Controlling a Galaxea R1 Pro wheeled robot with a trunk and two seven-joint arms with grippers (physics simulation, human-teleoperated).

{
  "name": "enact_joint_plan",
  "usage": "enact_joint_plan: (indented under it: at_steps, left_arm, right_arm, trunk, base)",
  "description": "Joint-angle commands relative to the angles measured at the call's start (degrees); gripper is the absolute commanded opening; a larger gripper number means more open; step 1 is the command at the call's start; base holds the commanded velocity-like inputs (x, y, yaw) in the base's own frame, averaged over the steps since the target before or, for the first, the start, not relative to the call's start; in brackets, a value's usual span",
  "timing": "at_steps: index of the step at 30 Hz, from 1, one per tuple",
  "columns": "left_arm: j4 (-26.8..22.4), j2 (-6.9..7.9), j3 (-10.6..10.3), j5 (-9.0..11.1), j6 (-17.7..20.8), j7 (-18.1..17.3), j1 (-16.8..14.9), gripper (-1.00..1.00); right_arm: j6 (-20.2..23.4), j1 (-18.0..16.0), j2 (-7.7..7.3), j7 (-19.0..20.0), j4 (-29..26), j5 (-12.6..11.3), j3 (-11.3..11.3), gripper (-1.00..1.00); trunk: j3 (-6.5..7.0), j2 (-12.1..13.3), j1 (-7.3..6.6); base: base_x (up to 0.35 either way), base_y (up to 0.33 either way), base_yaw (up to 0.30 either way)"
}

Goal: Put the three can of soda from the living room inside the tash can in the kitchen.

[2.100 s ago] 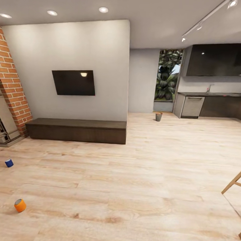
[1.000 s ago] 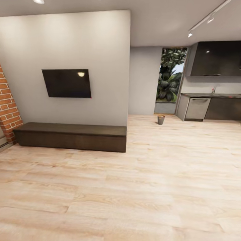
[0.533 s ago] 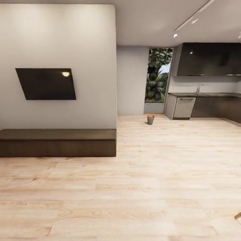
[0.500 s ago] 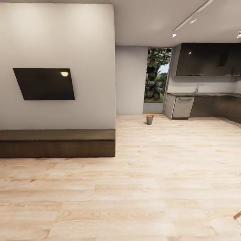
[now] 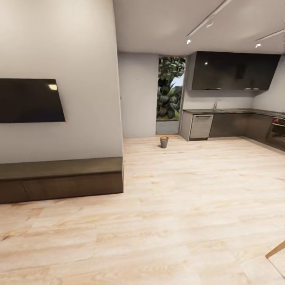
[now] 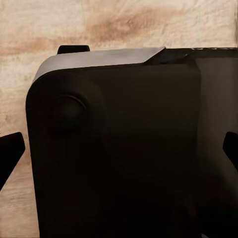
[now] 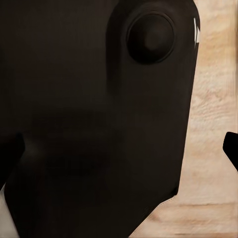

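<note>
Left end effector (image 6: 119,148): in my left wrist camera I see two dark fingertips (image 6: 11,153) at opposite edges of the picture, set wide apart, so I read it as open and holding nothing. A large black housing with a grey upper edge (image 6: 119,144) of the robot lies between them, with light wood plank floor (image 6: 124,22) beyond.

Right end effector (image 7: 119,148): in my right wrist camera its dark fingertips (image 7: 231,148) likewise sit at opposite edges, spread apart and empty. A black rounded body panel with a round boss (image 7: 99,114) lies between them.

Head camera: the small round grey trash can with a coppery-brown inside (image 5: 164,142) stands upright on the floor at the far end of the room. I use it as the landmark. Just behind it is a tall window showing green leaves (image 5: 170,93). To its right run the dark kitchen cabinets under a dark counter (image 5: 229,124), with a grey dishwasher front (image 5: 201,126) nearest the trash can and dark upper cabinets (image 5: 231,71) above. To its left and nearer me stands a pale partition wall (image 5: 79,59) carrying a black flat wall television (image 5: 29,100), with a long low dark-brown bench (image 5: 59,180) along its foot.
</note>
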Motion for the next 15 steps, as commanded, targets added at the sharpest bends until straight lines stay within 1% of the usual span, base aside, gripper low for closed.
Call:
enact_joint_plan:
  at_steps: [1,11,15]
  left_arm:
    - [0.00,-0.01,0.00,-0.01,0.00,0.00,0.00,1.00]
    - [0.00,-0.03,0.00,-0.01,0.00,0.00,0.00,1.00]
    - [0.00,-0.12,0.00,-0.01,0.00,0.00,0.00,1.00]
  right_arm:
    - [0.00,0.00,0.00,0.00,0.00,0.04,0.05,1.00]
    - [0.00,0.00,0.00,0.00,0.00,0.17,0.32,1.00]
    - [0.00,0.00,0.00,0.00,0.00,0.17,0.33,1.00]
  trunk:
    - [0.00,0.00,0.00]
    - [0.00,0.00,0.00]
    - [0.00,0.00,0.00]
  base:
    - [0.343,0.000,-0.127]
    - [0.343,0.000,-0.038]
    - [0.343,0.000,-0.153]
